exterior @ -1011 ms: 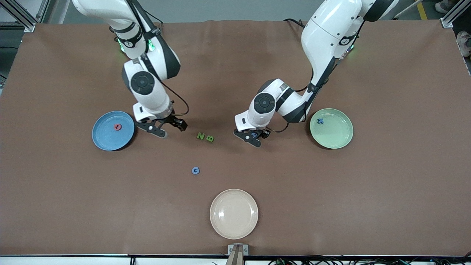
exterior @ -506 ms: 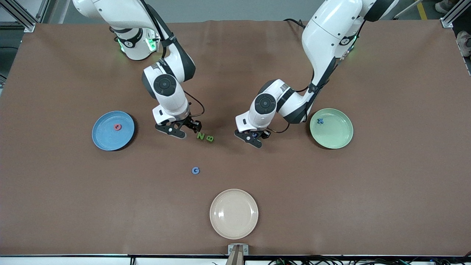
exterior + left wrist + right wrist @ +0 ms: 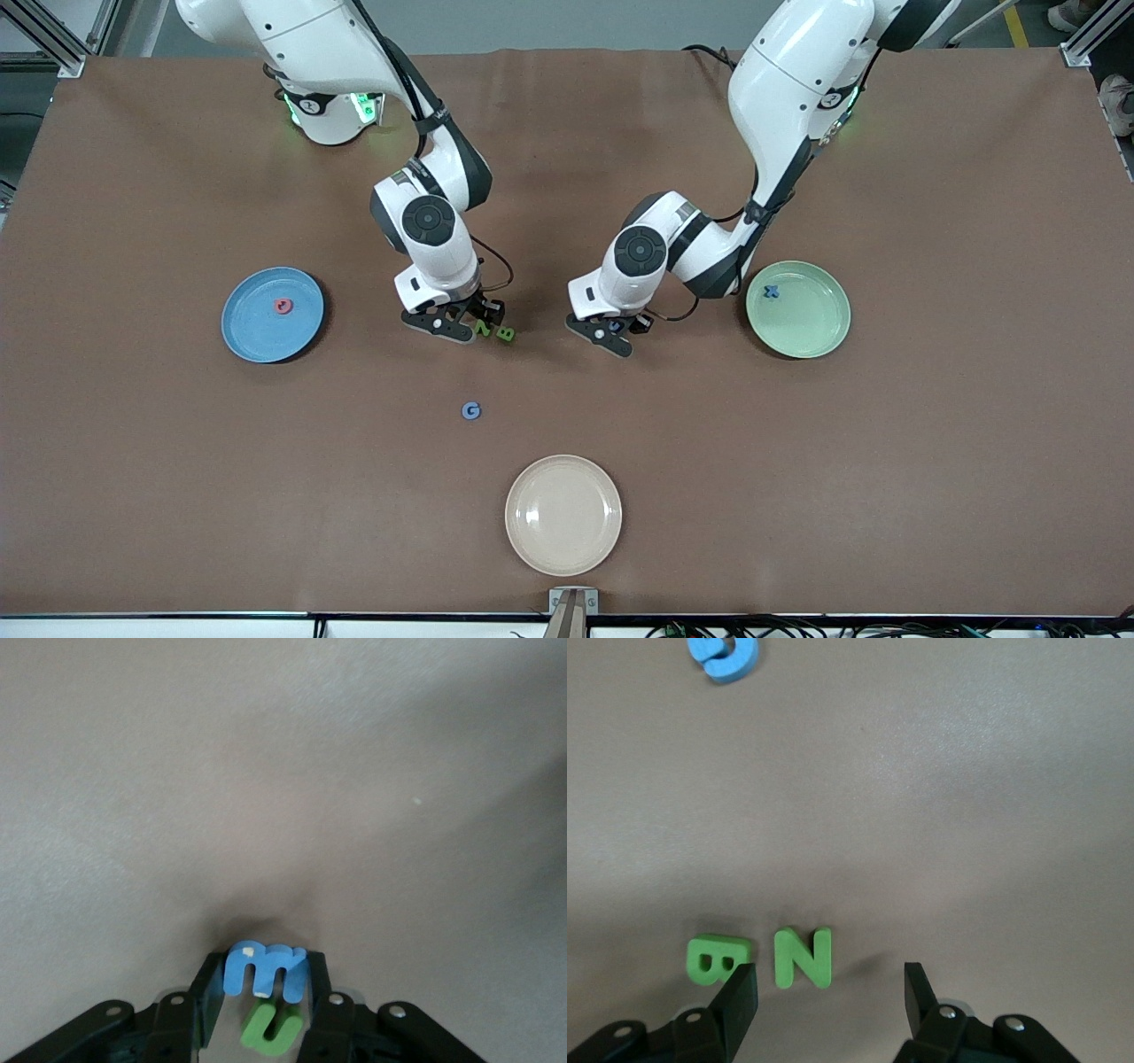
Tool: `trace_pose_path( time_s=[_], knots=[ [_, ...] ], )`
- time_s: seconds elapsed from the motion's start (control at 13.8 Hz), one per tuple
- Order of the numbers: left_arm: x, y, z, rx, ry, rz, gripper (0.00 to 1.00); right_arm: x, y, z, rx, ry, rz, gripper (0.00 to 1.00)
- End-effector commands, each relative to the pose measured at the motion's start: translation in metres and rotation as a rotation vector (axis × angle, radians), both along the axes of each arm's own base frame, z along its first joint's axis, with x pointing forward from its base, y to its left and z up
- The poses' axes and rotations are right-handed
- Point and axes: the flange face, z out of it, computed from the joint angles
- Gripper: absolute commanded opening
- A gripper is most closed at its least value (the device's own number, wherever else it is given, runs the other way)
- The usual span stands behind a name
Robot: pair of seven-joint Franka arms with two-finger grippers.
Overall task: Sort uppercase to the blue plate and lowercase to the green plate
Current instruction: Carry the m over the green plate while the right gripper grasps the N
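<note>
My left gripper (image 3: pixel 616 331) is shut on a blue m (image 3: pixel 266 967), low over the table's middle, beside the green plate (image 3: pixel 811 328). A green n-like letter (image 3: pixel 273 1028) lies just under the jaws. A blue x (image 3: pixel 772 291) lies in the green plate. My right gripper (image 3: pixel 830 992) is open, low over the green N (image 3: pixel 803 957), with the green B (image 3: pixel 718 958) beside one finger. In the front view my right gripper (image 3: pixel 472 322) partly covers the N (image 3: pixel 483 329); the B (image 3: pixel 505 334) shows. The blue plate (image 3: pixel 252 335) holds a red round letter (image 3: pixel 283 306). A blue G (image 3: pixel 471 410) lies nearer the camera.
A cream plate (image 3: pixel 563 514) stands near the table's front edge, nearer the camera than the G. Both arms reach toward the middle of the table, their hands close to each other.
My right arm swung from beside the blue plate to over the N and B, its jaws narrowing a little. My left gripper closed on the blue m and stayed in place.
</note>
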Motion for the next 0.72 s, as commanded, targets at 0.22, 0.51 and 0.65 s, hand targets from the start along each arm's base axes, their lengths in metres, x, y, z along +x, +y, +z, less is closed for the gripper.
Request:
trace_pose_path(
  time_s=[0.22,0.51,0.65],
  knots=[
    [0.016,0.023,0.068,0.042,0.020,0.017,0.27,0.003,0.007,-0.012,0.008,-0.021,0.003,0.75],
    [0.015,0.062,0.102,0.102,0.069,0.031,0.30,0.002,0.009,-0.019,0.011,-0.027,-0.007,0.75],
    [0.012,0.092,0.111,0.122,0.089,0.012,0.30,0.000,0.011,-0.024,0.012,-0.029,-0.002,0.74]
  ],
)
